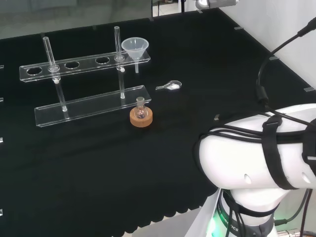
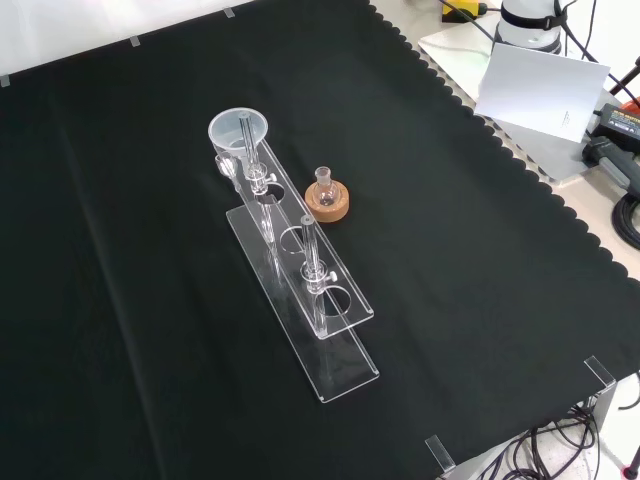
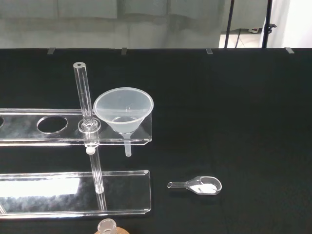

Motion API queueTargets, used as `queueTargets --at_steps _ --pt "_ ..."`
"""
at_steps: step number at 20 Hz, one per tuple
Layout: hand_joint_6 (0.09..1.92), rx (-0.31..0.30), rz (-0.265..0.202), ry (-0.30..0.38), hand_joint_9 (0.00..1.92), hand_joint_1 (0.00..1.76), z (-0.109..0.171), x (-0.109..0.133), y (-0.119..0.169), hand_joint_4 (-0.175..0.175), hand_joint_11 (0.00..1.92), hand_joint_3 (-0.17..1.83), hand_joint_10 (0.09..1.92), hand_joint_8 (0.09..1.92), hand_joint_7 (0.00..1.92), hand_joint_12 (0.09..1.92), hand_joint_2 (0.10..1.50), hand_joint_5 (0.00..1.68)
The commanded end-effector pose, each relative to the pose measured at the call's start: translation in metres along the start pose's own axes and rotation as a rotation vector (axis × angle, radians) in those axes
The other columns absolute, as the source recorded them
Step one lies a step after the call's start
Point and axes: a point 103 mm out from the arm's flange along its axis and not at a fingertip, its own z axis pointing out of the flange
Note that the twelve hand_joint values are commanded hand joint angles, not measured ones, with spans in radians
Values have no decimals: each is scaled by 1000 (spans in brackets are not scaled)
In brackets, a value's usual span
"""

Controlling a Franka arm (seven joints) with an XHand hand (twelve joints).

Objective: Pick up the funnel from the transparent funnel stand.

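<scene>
The funnel [image 1: 135,48] sits upright in the end hole of the clear stand [image 1: 84,64], at the stand's right end in the head view, cone up and stem pointing straight down through the top shelf. The wrist view looks at it aslant from above; the palm faces straight down, not at it. How the hand's fingers are set, I cannot tell. Lifting it calls for a straight upward pull.
</scene>
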Motion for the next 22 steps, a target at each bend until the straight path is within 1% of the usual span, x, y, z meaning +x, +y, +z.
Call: queueTargets --at_steps 1,2,4,13,14,19,22 --pt "87 -9 0 -4 169 88 0 0 0 -3 107 481 650 510 13 1379 1079 292" --pt "87 -9 2 -1 155 44 -1 -1 0 1 107 474 640 488 6 1366 1122 287" --pt "87 -11 1 -5 143 9 -1 0 1 5 108 466 633 469 1 1356 1157 283" --pt "87 -2 23 -5 143 0 8 0 11 6 109 451 630 462 0 1356 1174 282" --pt "87 -4 27 -5 143 0 10 0 12 6 109 450 630 463 0 1356 1175 283" --pt "87 16 57 6 147 0 28 -6 23 6 108 420 627 469 0 1360 1189 290" --pt "87 34 67 8 148 0 39 -8 32 6 107 405 626 470 0 1361 1196 298"
